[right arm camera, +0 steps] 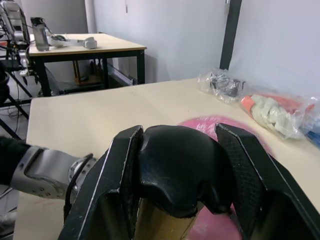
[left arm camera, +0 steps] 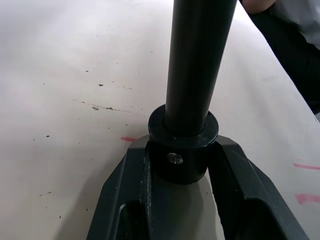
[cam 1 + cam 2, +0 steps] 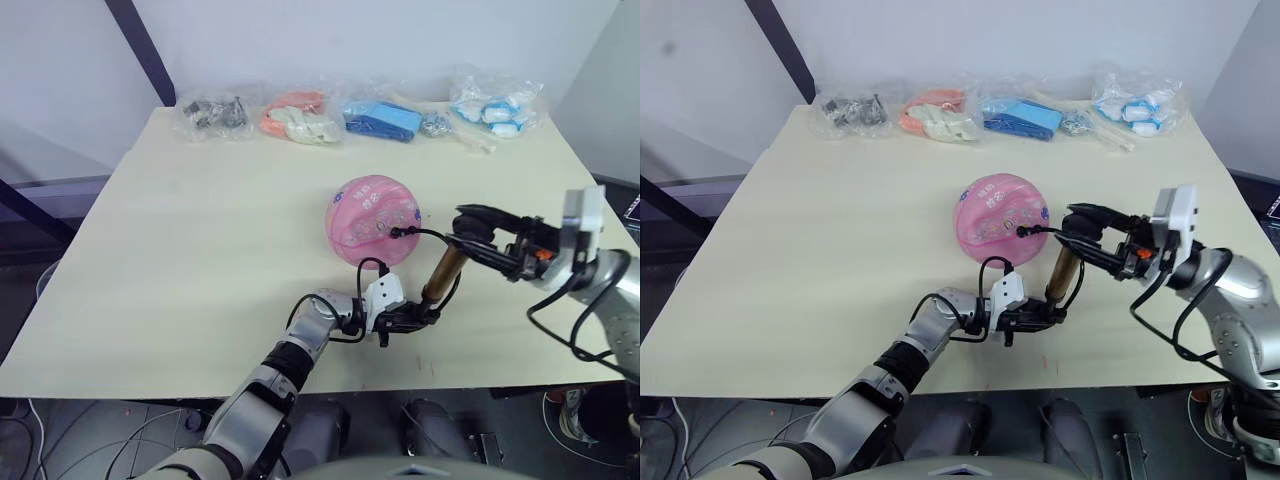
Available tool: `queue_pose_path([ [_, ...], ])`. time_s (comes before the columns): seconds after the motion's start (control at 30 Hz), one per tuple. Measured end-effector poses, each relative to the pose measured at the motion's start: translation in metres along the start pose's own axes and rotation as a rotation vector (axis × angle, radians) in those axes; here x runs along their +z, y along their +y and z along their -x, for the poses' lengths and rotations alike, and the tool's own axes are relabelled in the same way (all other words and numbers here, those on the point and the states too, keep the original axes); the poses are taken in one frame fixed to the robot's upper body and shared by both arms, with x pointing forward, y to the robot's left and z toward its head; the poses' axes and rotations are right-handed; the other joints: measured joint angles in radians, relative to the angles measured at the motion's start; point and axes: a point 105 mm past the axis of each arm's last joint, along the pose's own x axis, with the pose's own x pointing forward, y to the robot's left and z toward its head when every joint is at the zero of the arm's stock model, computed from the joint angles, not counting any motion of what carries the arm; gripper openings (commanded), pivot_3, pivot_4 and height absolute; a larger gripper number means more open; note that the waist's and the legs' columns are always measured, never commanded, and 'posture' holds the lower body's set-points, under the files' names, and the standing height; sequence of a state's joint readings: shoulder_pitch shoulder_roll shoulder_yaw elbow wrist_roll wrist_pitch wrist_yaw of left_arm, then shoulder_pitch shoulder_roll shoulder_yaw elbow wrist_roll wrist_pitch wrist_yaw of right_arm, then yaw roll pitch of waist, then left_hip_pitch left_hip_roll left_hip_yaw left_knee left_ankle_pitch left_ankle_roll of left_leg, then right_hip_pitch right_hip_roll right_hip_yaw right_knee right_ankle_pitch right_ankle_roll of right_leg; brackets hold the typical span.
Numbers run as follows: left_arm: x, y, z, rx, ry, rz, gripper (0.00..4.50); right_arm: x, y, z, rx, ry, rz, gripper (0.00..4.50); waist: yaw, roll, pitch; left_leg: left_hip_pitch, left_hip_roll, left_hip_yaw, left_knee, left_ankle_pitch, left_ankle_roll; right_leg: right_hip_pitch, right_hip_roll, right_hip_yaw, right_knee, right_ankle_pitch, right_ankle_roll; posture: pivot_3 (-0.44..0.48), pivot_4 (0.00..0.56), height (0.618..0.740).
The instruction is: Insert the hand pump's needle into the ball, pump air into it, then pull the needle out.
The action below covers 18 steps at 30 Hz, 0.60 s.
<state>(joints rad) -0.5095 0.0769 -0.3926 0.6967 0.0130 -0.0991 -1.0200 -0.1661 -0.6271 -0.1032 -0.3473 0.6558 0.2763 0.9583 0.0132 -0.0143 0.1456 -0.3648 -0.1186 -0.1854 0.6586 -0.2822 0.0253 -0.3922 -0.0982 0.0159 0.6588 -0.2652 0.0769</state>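
Observation:
The pink ball (image 3: 370, 218) rests on the table's middle right. Beside it the hand pump (image 3: 443, 270), a bronze cylinder, stands tilted on the table. My left gripper (image 3: 418, 314) is shut on its black bottom cap (image 2: 182, 155). From the right, my right gripper (image 3: 463, 232) is shut on the black handle (image 1: 175, 170) at the top. The thin black hose (image 3: 432, 234) curves from the pump to a small fitting (image 3: 397, 233) lying against the ball's near right side. The needle is too small to make out there.
Several clear plastic bags of parts line the table's far edge: dark bits (image 3: 212, 115), orange and white (image 3: 297, 117), blue (image 3: 383, 120), blue and white (image 3: 497, 108). The table's front edge (image 3: 150, 370) runs close under my left arm. Another table (image 1: 75, 47) stands in the room.

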Motion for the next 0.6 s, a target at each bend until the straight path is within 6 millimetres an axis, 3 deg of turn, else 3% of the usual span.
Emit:
queue_pose_path([
  [0.3,0.000,0.000,0.000,0.000,0.001,0.003,1.08,-0.033,0.006,-0.006,-0.013,0.063,-0.009,1.91,0.001,0.000,-0.001,0.001,0.001,0.000,0.000,0.001,-0.001,0.000,0.001,0.000,0.000,0.000,0.000,0.000,0.150,0.740],
  [0.6,0.001,0.000,0.000,-0.005,-0.005,0.005,1.08,-0.021,0.000,0.002,0.006,0.080,-0.067,1.91,0.001,0.000,0.000,-0.001,0.000,0.000,0.000,-0.001,0.001,0.000,0.001,0.001,0.000,0.000,0.000,0.000,0.150,0.740],
])
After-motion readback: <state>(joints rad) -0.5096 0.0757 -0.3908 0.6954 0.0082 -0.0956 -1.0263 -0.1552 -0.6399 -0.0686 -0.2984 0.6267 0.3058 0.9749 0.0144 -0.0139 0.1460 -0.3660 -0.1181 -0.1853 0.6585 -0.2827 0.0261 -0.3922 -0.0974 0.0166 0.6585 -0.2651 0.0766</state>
